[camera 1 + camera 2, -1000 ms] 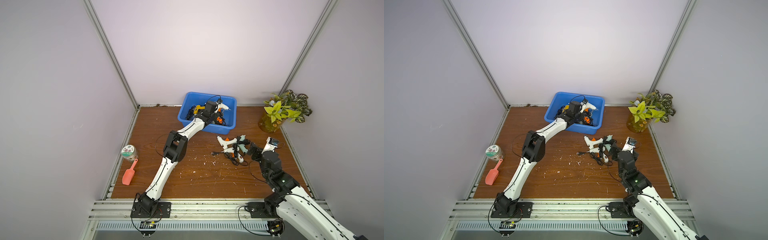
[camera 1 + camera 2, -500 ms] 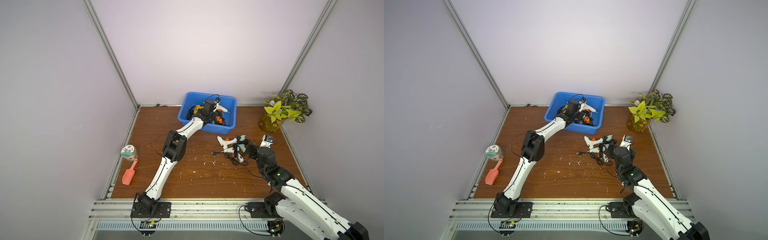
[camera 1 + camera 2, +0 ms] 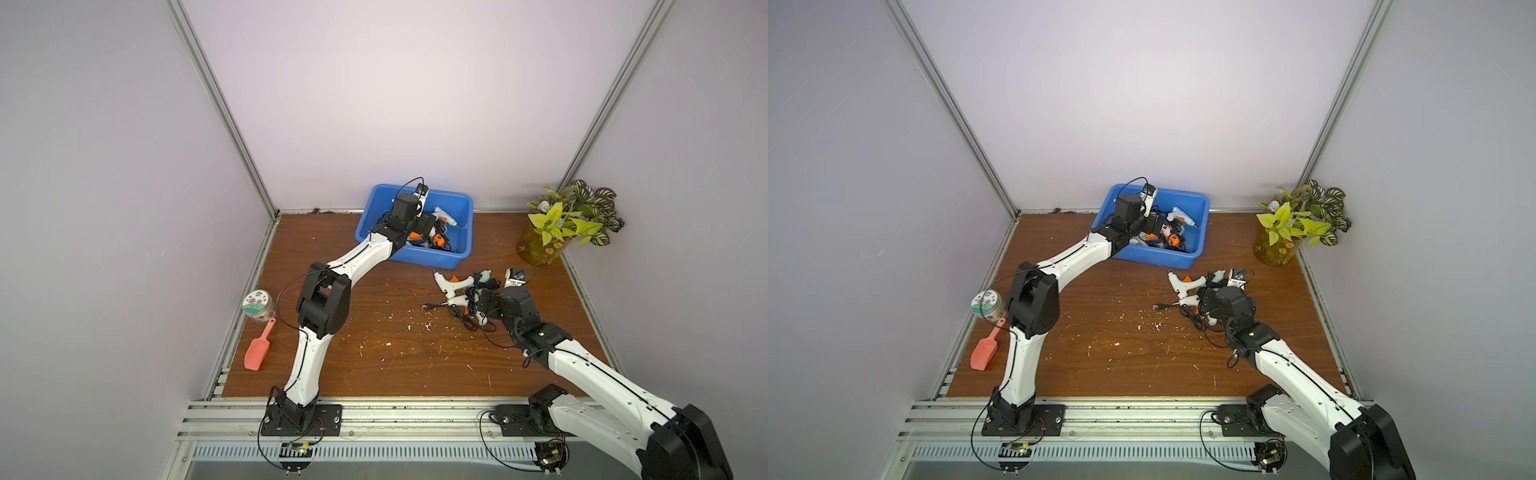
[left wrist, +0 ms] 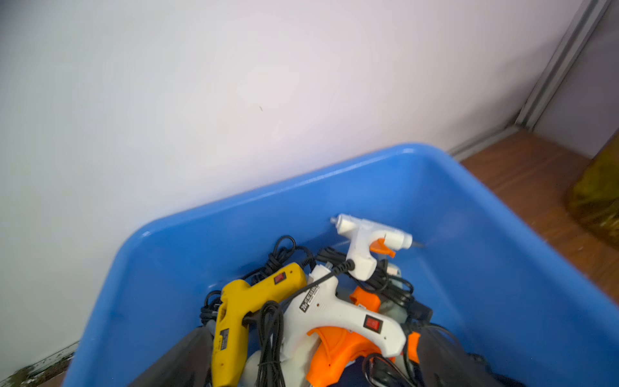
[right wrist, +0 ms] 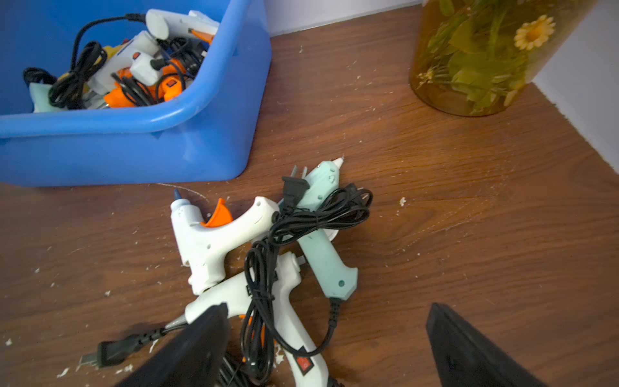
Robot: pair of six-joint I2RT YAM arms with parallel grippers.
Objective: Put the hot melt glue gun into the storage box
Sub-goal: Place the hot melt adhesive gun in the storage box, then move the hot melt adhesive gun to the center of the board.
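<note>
Left wrist view: left gripper [image 4: 315,355] jaws wide, empty, over yellow glue gun [image 4: 241,301] and white glue guns [image 4: 341,315] inside storage box [image 4: 301,181].
Right wrist view: right gripper [image 5: 326,321] jaws wide, empty, above three corded glue guns [image 5: 214,234] on table [image 5: 435,167], just beside storage box.
Top views only: jar [image 3: 259,305] and pink scoop [image 3: 258,349] near table's left edge.

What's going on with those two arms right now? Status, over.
Left gripper open over storage box, empty. Right gripper open over three glue guns on table. Cords tangled across them.
</note>
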